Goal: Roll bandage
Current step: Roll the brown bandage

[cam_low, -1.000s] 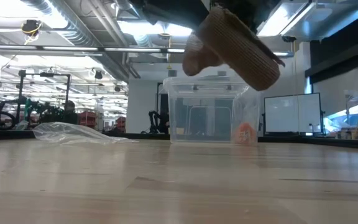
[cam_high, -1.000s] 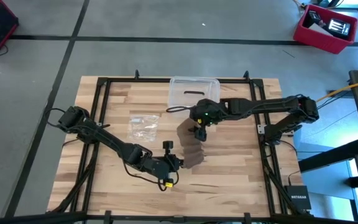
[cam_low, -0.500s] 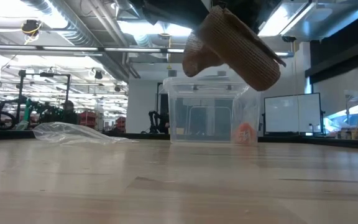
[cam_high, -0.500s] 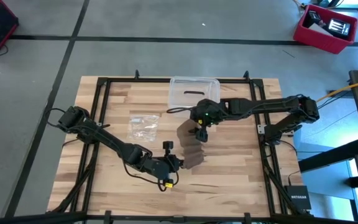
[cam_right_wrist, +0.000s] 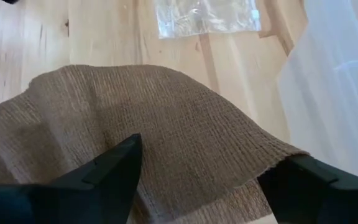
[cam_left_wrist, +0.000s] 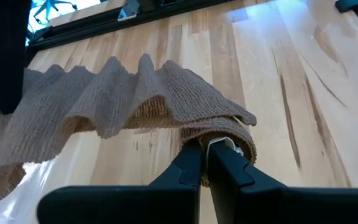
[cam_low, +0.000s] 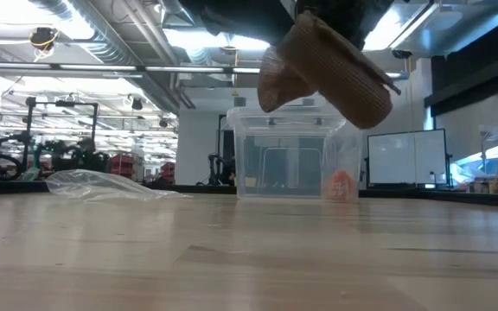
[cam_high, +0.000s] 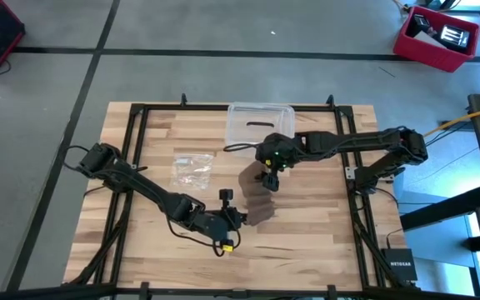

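Observation:
The brown bandage (cam_high: 261, 208) hangs in the air between my two grippers, clear of the table in the low view (cam_low: 331, 65). My left gripper (cam_high: 242, 218) is near the table's front middle, shut on the bandage's rolled end (cam_left_wrist: 219, 134). From there the strip runs wavy and slack (cam_left_wrist: 104, 99) toward my right gripper (cam_high: 267, 182), farther back. My right gripper (cam_right_wrist: 204, 149) has its fingers spread wide, and the strip (cam_right_wrist: 154, 118) spans the gap between them. My left gripper pinches the small rolled end of the bandage (cam_left_wrist: 229, 140) between its two shut fingers, which come slanting down from the table's left. The roll is lifted clear of the table. My right gripper's open fingers (cam_right_wrist: 114, 165) carry the strip, which is draped across them. The fingers themselves hide where it rests. A loose part hangs below (cam_low: 275, 82).
A clear plastic box (cam_high: 261, 123) stands at the back middle, just behind my right gripper, and shows in the low view (cam_low: 288, 164). A small clear plastic bag (cam_high: 193, 169) lies left of centre. Bare wood lies in front and to the right.

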`<state>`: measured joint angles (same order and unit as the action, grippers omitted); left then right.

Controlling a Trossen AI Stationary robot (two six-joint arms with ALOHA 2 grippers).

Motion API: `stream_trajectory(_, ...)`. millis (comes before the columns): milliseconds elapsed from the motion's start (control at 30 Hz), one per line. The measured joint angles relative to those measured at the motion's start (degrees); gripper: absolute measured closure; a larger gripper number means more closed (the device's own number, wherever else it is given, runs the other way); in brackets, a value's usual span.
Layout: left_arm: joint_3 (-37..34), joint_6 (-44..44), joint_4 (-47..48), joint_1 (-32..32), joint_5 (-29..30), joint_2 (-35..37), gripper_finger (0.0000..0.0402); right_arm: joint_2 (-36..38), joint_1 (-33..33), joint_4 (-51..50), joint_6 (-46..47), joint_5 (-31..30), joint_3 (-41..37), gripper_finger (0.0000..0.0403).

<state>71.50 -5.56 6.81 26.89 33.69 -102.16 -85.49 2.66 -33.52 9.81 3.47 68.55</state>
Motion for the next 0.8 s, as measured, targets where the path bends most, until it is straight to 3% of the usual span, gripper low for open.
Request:
stream_trajectory(400,0.0,-0.38,2.41,0.02,0.24,-2.7,0.0396,-1.05,-0.04,-2.88,-8.73,2.69,-0.04,0.0107)
stream_trajectory(567,-0.02,-2.68,3.91,-0.15,0.22,-2.72,0.0396,-1.61,-0.09,-0.97,-4.49,10.19,-0.02,0.0107)
stream_trajectory(800,-0.04,-4.69,4.85,0.15,0.22,-2.83,0.0396,-2.01,0.5,-6.99,2.18,7.19,0.02,0.0107)
